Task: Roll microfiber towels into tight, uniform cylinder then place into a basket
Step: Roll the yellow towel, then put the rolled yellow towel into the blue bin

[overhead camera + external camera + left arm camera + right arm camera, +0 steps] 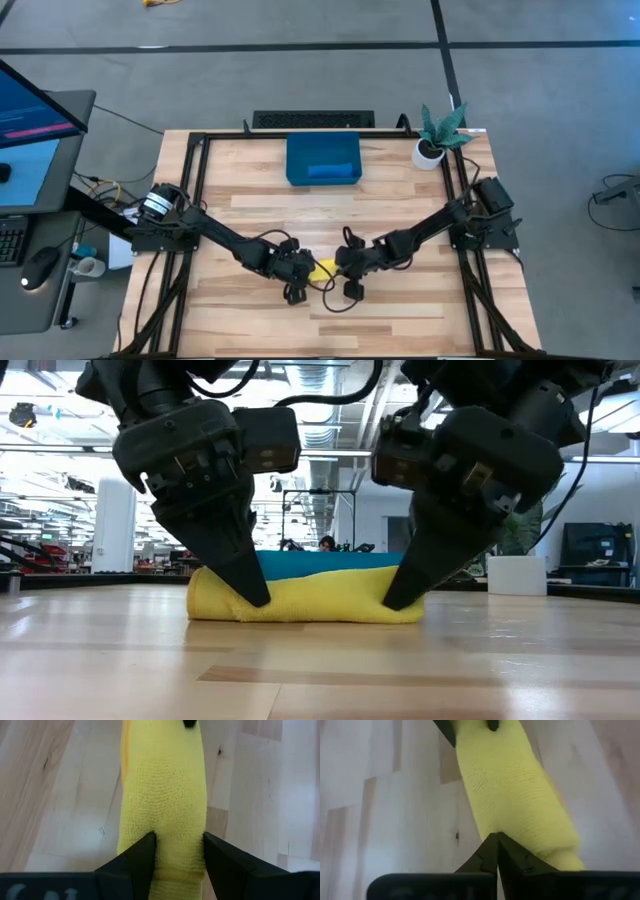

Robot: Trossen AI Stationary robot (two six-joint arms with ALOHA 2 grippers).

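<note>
High view: both arms reach inward and meet near the front centre of the wooden desk (400, 310), with the left gripper (297, 271) and the right gripper (349, 266) at opposite ends of the rolled yellow towel (324, 268). The dark-blue basket (322, 148) stands well apart at the back of the desk and holds the blue towel (328, 172); a small white pot with a green plant (436, 139) stands to its right. Low view: the yellow towel (305, 598) lies on the desk as a horizontal roll, with one gripper bearing down on each end of it. Left wrist view: the left fingers (135, 862) are spread and pinch the yellow towel (165, 790) between them at one end of the roll. Right wrist view: the right fingers (487, 852) are pressed together, tips touching, against the underside edge of the yellow towel (515, 795).
</note>
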